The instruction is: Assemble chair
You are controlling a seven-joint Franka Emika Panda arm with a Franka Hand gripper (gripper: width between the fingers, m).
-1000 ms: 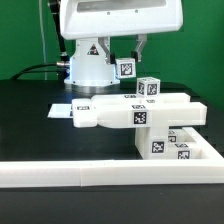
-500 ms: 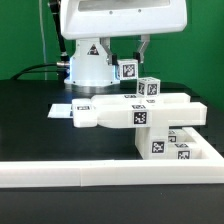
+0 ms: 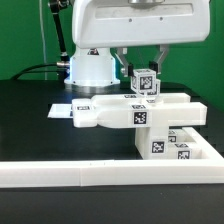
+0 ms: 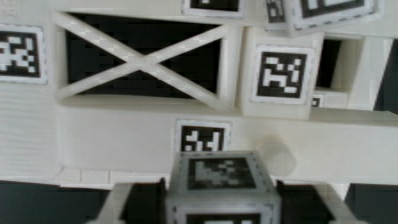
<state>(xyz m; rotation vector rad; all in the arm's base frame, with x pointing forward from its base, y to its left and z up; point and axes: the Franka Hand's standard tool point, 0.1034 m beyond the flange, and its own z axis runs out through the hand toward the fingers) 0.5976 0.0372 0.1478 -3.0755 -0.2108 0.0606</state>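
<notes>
Exterior view: arm upright, fingers (image 3: pixel 143 66) clamped on tagged cube (image 3: pixel 145 82) above chair (image 3: pixel 140 112).

- A black table (image 3: pixel 30 120) carries everything.
- The white chair assembly (image 3: pixel 140 115), stuck with black-and-white tags, stands on it, toward the exterior view's right.
- A thin white marker board (image 3: pixel 62 110) lies on the table behind the assembly's left end.
- A long low white border rail (image 3: pixel 100 178) runs along the front edge.
</notes>
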